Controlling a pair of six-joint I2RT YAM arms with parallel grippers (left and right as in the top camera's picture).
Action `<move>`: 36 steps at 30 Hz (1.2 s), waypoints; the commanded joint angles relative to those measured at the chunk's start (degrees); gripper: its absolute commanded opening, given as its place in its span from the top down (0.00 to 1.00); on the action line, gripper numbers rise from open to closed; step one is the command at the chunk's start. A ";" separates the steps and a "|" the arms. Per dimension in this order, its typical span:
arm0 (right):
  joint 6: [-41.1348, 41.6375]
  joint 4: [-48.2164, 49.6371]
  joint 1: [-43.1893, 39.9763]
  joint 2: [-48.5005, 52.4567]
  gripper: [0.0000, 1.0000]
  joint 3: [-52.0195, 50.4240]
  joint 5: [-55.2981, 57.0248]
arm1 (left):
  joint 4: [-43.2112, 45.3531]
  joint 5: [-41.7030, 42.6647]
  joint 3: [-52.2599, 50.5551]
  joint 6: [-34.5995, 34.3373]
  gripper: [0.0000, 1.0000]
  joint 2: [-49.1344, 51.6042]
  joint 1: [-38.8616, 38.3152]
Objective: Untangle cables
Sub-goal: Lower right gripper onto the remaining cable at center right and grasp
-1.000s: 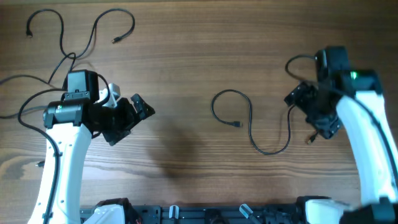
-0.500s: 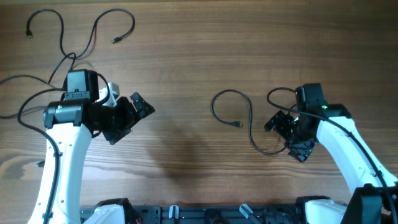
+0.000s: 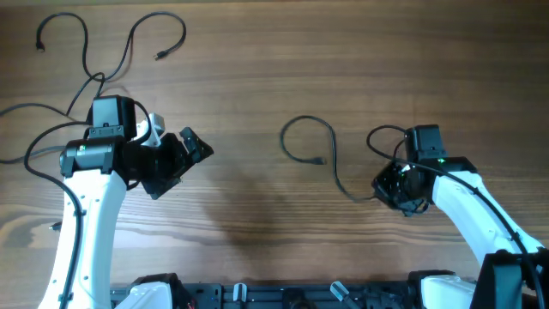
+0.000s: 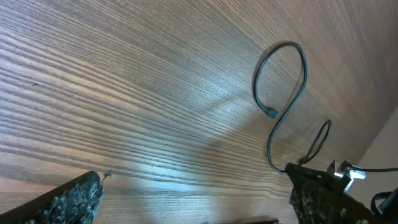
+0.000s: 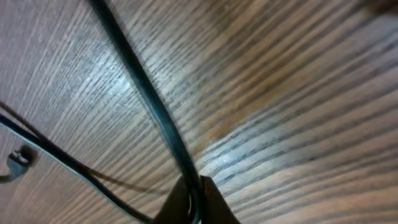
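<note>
One thin black cable lies right of centre as a loop with a tail running to my right gripper. In the right wrist view the right gripper is shut on this cable, low over the wood, and a second stretch with a small plug crosses at lower left. Two more cables lie as loose wavy strands at the far left, crossing near my left arm. My left gripper hangs open and empty at mid-left. In its own view the left gripper faces the looped cable.
A thicker black wire curves off the left edge by the left arm. Another black wire arcs from the right arm's wrist. Arm bases stand along the table's front edge.
My right arm has come forward and left, dropped to the table and shut on the cable's tail. The cable's loop has slid a little left. The left arm has not moved.
</note>
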 commanded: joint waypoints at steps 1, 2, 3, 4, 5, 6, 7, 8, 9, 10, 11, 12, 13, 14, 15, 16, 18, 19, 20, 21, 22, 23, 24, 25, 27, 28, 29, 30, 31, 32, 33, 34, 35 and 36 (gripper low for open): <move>-1.73 -0.22 0.24 0.11 0.96 0.52 -1.64 | 0.20 -0.13 -0.11 -0.52 0.00 0.22 -0.46; -3.23 -1.20 0.24 0.09 0.96 1.62 -1.60 | 0.20 -0.13 -0.11 -0.52 0.00 0.22 -0.46; -4.70 -2.23 0.24 0.02 0.96 2.82 -1.60 | 0.22 -0.13 -0.11 -0.52 0.00 0.22 -0.46; -6.32 -3.80 0.24 -0.09 0.96 4.66 -1.60 | 0.24 -0.13 -0.11 -0.52 0.00 0.22 -0.46; -7.65 -5.33 0.24 -0.26 0.96 6.38 -1.57 | 0.22 -0.13 -0.11 -0.52 0.00 0.22 -0.46; -8.72 -7.80 0.24 -0.70 0.96 9.03 -1.60 | 0.20 -0.11 -0.11 -0.52 0.00 0.22 -0.46; -9.22 -9.42 0.24 -1.01 0.96 10.71 -1.57 | 0.17 -0.13 -0.11 -0.52 0.00 0.22 -0.46; -9.94 -11.13 0.24 -1.42 0.96 12.50 -1.60 | 0.20 -0.11 -0.11 -0.52 0.00 0.22 -0.46; -10.80 -12.59 0.24 -1.99 0.96 14.21 -1.60 | 0.22 -0.11 -0.11 -0.52 0.00 0.22 -0.46; -12.13 -14.27 0.24 -2.95 0.96 16.17 -1.66 | 0.26 -0.11 -0.11 -0.55 0.00 0.22 -0.46; -13.68 -15.15 0.26 -3.87 0.96 17.42 -2.14 | 0.46 -0.11 -0.11 -0.55 0.00 0.22 -0.46; -15.74 -15.93 0.26 -5.14 0.96 18.86 -2.97 | 0.70 -0.11 -0.11 -0.55 0.00 0.22 -0.46; -17.62 -16.11 0.26 -6.38 0.96 19.93 -4.20 | 0.90 -0.09 -0.11 -0.76 0.00 0.22 -0.46; -19.26 -15.85 0.26 -7.52 0.96 20.57 -5.77 | 1.11 -0.11 -0.11 -1.66 0.00 0.22 -0.46; -21.05 -15.17 0.26 -8.85 0.96 20.98 -8.02 | 1.66 0.42 -0.11 -2.16 0.00 0.22 -0.46; -21.79 -14.56 0.26 -9.64 0.96 21.05 -9.57 | 2.10 1.05 -0.11 -2.23 0.00 0.22 -0.46; -23.15 -12.74 0.35 -11.76 0.96 21.05 -14.32 | 3.82 3.41 -0.11 -2.21 0.00 0.22 -0.46; -23.10 -11.78 0.79 -12.63 0.96 21.05 -16.17 | 4.44 4.15 -0.11 -2.21 0.00 0.22 -0.52; -23.08 -10.86 1.46 -13.14 0.96 21.05 -17.44 | 4.98 4.48 -0.11 -2.21 0.00 0.22 -0.70; -22.97 -9.42 2.80 -13.55 0.95 21.05 -18.58 | 5.55 4.66 -0.11 -2.23 0.00 0.22 -1.11; -22.43 -8.07 4.22 -13.79 0.96 21.05 -19.04 | 5.97 4.66 -0.11 -2.47 0.00 0.24 -1.64; -21.64 -6.32 6.29 -13.86 0.96 21.05 -18.91 | 6.23 4.66 -0.11 -3.30 0.00 0.24 -2.16; -20.04 -4.72 8.39 -13.90 0.96 21.07 -18.05 | 6.47 4.61 -0.11 -4.68 0.00 0.22 -2.95; -17.66 -3.52 10.49 -13.90 0.96 21.11 -15.85 | 6.67 4.63 -0.11 -5.57 0.00 0.22 -3.63; -14.75 -2.32 13.05 -13.90 0.96 21.11 -11.67 | 7.02 4.63 -0.11 -6.16 0.00 0.22 -4.48; -12.90 -1.55 15.28 -13.90 0.96 21.14 -7.96 | 7.65 4.63 -0.11 -6.38 0.00 0.22 -5.14; -12.13 -1.20 16.20 -13.90 0.96 21.16 -6.82 | 7.93 4.66 -0.11 -7.10 0.00 0.22 -5.35; -11.76 -0.94 16.85 -13.90 0.96 21.16 -6.27 | 8.11 4.72 -0.11 -8.68 0.00 0.22 -5.40; -11.21 -0.09 17.88 -13.90 0.96 21.16 -6.08 | 8.24 5.05 -0.11 -11.26 0.00 0.22 -5.40; -9.84 0.68 18.56 -13.88 0.96 21.16 -5.90 | 8.48 5.53 -0.11 -13.53 0.00 0.22 -5.40; -8.96 1.46 19.08 -13.88 0.96 21.16 -5.88 | 8.79 6.34 -0.11 -15.87 0.00 0.22 -5.40; -8.50 3.96 20.52 -13.88 0.96 21.16 -5.92 | 9.70 8.55 -0.11 -19.98 0.00 0.22 -5.40; -8.52 5.44 21.64 -13.90 0.96 21.16 -5.92 | 10.71 10.03 -0.11 -21.88 0.00 0.22 -5.40; -8.50 6.58 22.71 -13.88 0.96 21.16 -5.92 | 11.47 10.78 -0.11 -22.49 0.00 0.22 -5.40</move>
